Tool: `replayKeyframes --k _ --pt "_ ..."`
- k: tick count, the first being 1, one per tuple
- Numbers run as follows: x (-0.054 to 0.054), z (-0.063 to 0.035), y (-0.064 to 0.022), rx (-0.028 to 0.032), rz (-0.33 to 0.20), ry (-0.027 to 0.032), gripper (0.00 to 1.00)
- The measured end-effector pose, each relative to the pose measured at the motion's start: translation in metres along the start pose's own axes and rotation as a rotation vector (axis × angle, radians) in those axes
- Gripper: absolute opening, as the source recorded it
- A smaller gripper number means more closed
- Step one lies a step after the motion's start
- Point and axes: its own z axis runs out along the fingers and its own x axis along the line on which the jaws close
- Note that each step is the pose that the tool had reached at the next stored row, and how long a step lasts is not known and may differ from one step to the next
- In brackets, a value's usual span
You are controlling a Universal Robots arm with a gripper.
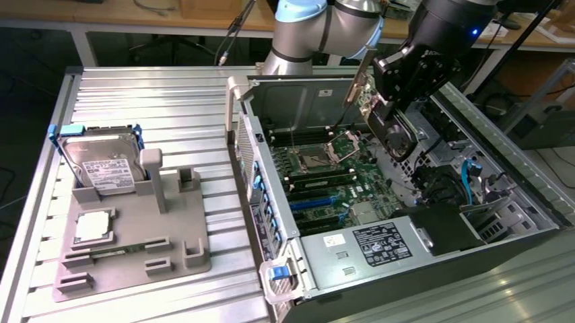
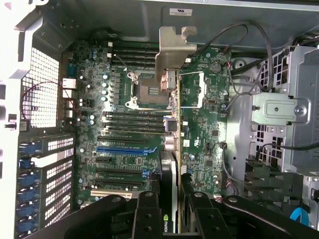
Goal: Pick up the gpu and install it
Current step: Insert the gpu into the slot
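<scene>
Black robot gripper (image 2: 172, 214) clamped the thin black-shrouded gpu (image 2: 168, 184) on edge, silver bracket (image 2: 174, 50) foremost, above the green motherboard (image 2: 124, 124) of the open grey computer case (image 1: 301, 101), apparently to aim its connector edge at the slots (image 2: 119, 148).

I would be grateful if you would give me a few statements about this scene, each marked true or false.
1. The gripper holds the gpu on edge over the open computer case. True.
2. The gpu is already seated in a slot. False: it hangs above the motherboard, clamped in the gripper.
3. The hard drive stands upright in the gray fixture. True.
4. The CPU chip lies inside the computer case. False: it lies flat on the gray fixture, outside the case.
</scene>
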Motion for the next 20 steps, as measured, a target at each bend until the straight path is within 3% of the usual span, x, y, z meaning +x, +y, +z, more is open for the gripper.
replayKeyframes --k 20 --pt "0.0000 0.0000 0.0000 0.0002 -0.098 0.0055 0.27"
